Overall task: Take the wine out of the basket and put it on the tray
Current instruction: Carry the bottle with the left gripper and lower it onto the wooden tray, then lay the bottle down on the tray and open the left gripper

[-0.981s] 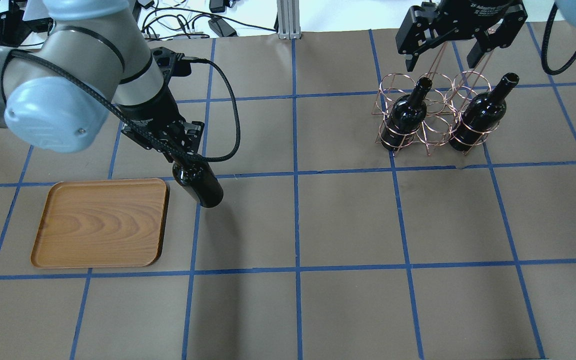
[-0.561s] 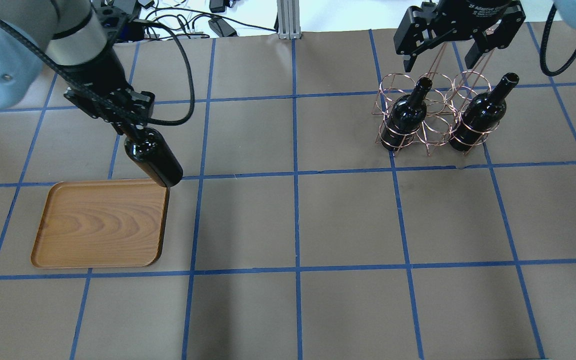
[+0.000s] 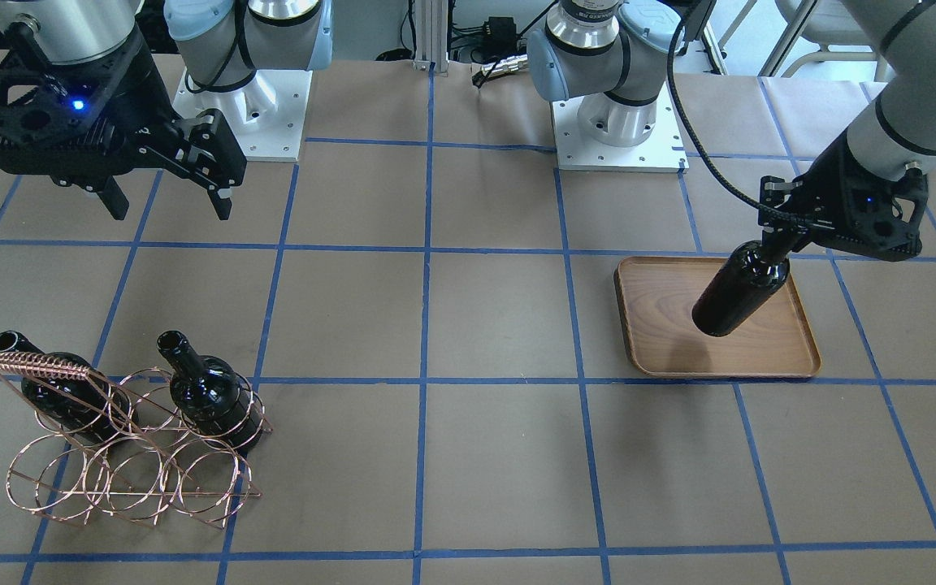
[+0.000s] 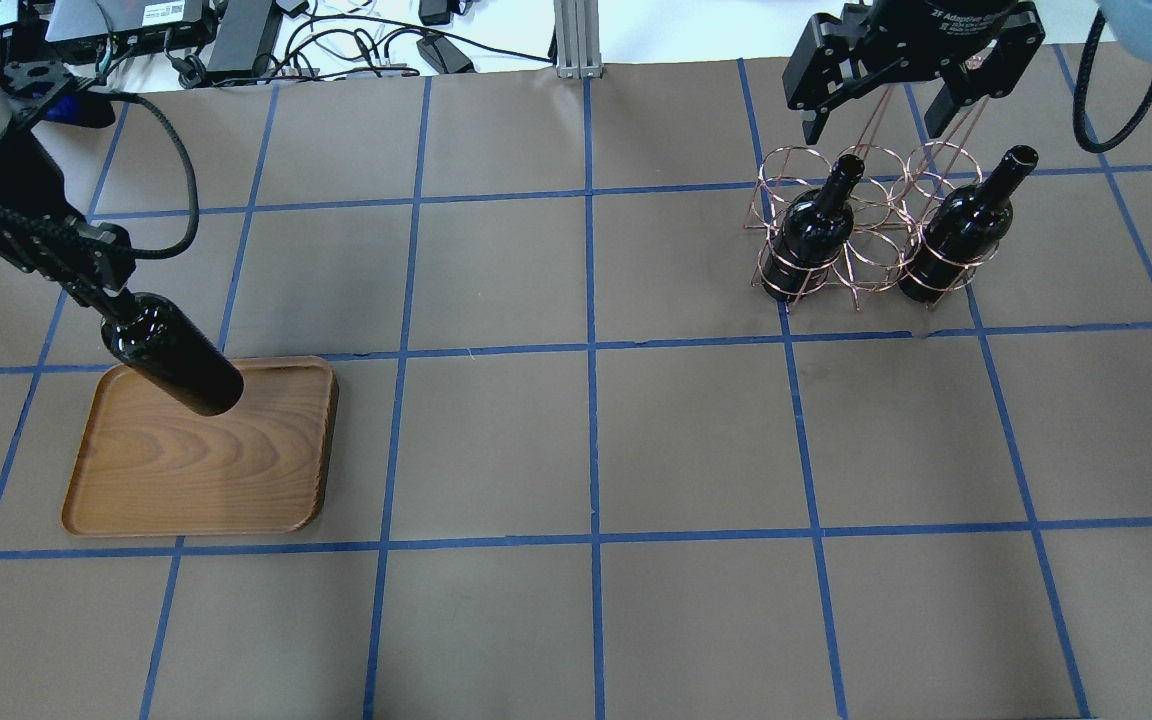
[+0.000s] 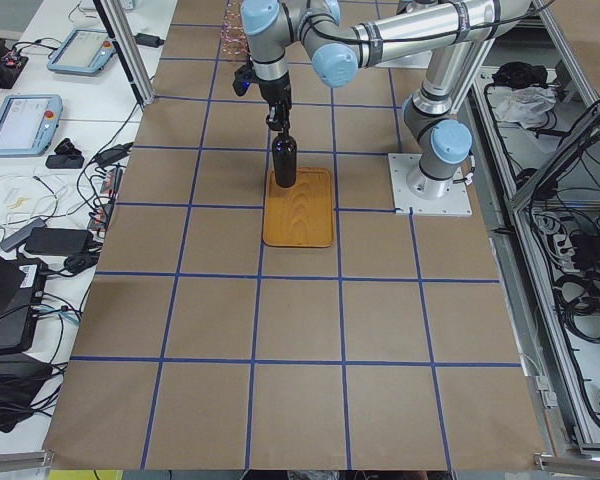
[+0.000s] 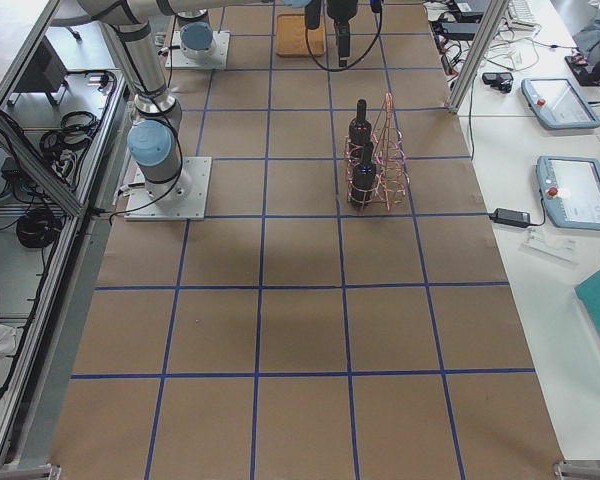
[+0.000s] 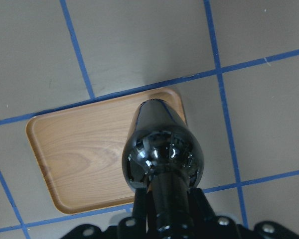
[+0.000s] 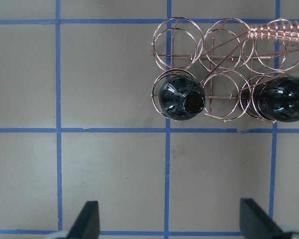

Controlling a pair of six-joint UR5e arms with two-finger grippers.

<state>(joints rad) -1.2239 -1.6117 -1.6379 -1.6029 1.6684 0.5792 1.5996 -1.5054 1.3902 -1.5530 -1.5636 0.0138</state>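
Observation:
My left gripper (image 4: 101,290) is shut on the neck of a near-black wine bottle (image 4: 176,365) and holds it upright over the brown wooden tray (image 4: 196,470). The bottle's base hangs a little above the wood. The front view shows the gripper (image 3: 777,236), bottle (image 3: 740,292) and tray (image 3: 760,357). The left wrist view shows the bottle (image 7: 162,154) over the tray (image 7: 79,159). My right gripper (image 4: 879,125) is open and empty, high behind the copper wire basket (image 4: 871,270). Two more bottles (image 4: 816,230) (image 4: 956,240) stand in the basket.
The right wrist view looks down on the basket (image 8: 224,94), its two bottles (image 8: 182,97) (image 8: 281,99) and several empty rings. The table is brown paper with blue tape grid lines. Cables and gear lie beyond the far edge (image 4: 336,40).
My left arm has carried the bottle to the left, from beside the tray's right edge to over the tray. The right gripper and the basket have stayed put.

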